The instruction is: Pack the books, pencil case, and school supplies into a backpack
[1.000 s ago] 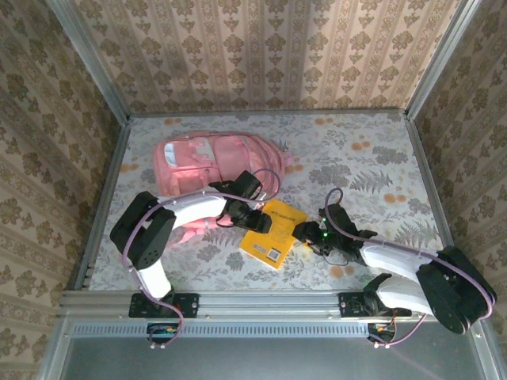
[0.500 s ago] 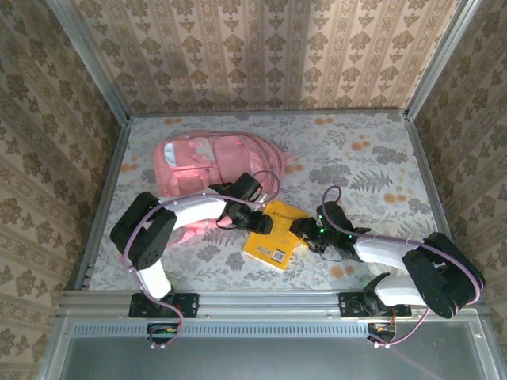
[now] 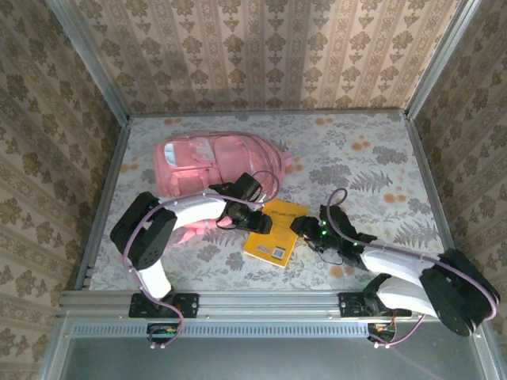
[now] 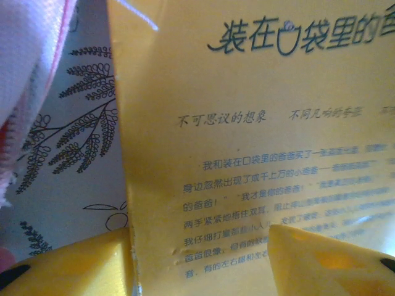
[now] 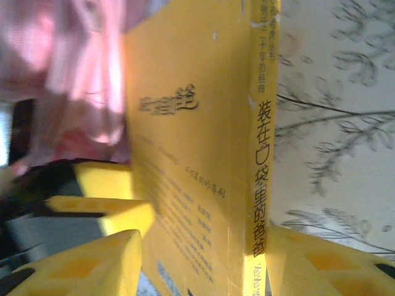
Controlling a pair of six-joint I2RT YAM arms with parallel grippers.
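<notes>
The worktop carries the backpack at its far left, lying flat with the lighter front pockets up and its long axis running left to right. Its inside is hidden, so what has already gone in cannot be told, and the top view does not make clear where its opening is

The book lies outside it, near the middle of the worktop and just beside the backpack's near right corner, so this item is not yet packed. Lifting it, carrying it to the opening and sliding it in all look to be left. Its long axis runs from near left to far right, slightly slanted, with the barcode end nearest the arms and the far short edge pointing away from them. The spine lies along its right side, facing the right wrist camera. Whether it rests flat or is tipped up a little cannot be told

The left hand is at the book's left edge. One finger sits outside that edge and the other over the cover, but whether they press on it cannot be told. The right hand is at the book's spine side with its fingers spread apart, one over the cover, the other beside the spine
</notes>
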